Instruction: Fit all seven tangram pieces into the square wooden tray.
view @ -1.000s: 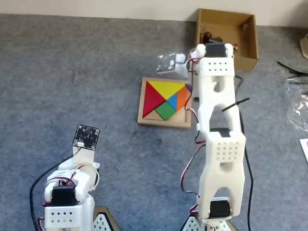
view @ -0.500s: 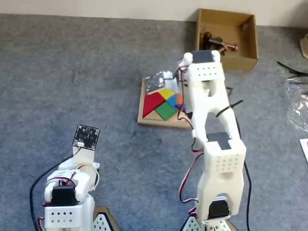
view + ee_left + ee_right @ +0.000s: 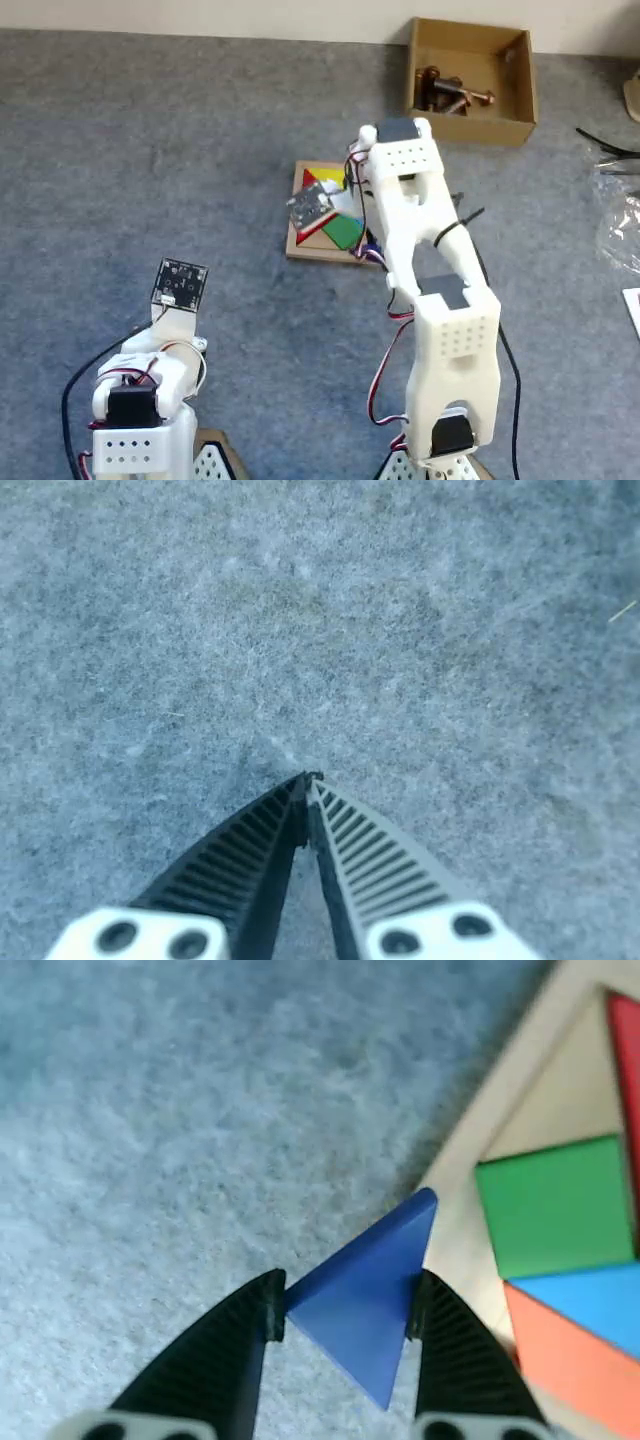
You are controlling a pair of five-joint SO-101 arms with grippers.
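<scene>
The square wooden tray [image 3: 322,252] lies mid-table and holds red [image 3: 306,189], yellow [image 3: 334,176] and green [image 3: 344,233] pieces. The right arm [image 3: 405,190] bends over its right side, and the wrist camera hides part of the tray from above. In the right wrist view my right gripper [image 3: 345,1295] is shut on a dark blue triangle [image 3: 372,1260], held above the carpet just off the tray's rim [image 3: 500,1090]. Beside it in the tray lie a green square [image 3: 555,1205], a light blue piece [image 3: 590,1300], an orange piece [image 3: 570,1355] and a bare wooden gap [image 3: 560,1100]. My left gripper [image 3: 308,780] is shut over bare carpet.
The left arm [image 3: 150,400] sits folded at the near left. A cardboard box [image 3: 470,105] with copper-coloured parts stands behind the tray to the right. Cables [image 3: 605,150] and a plastic bag [image 3: 620,230] lie at the right edge. Grey carpet covers the table.
The right arm has swung left and toward the front, from the tray's far right corner to its near right corner. The left arm has not moved.
</scene>
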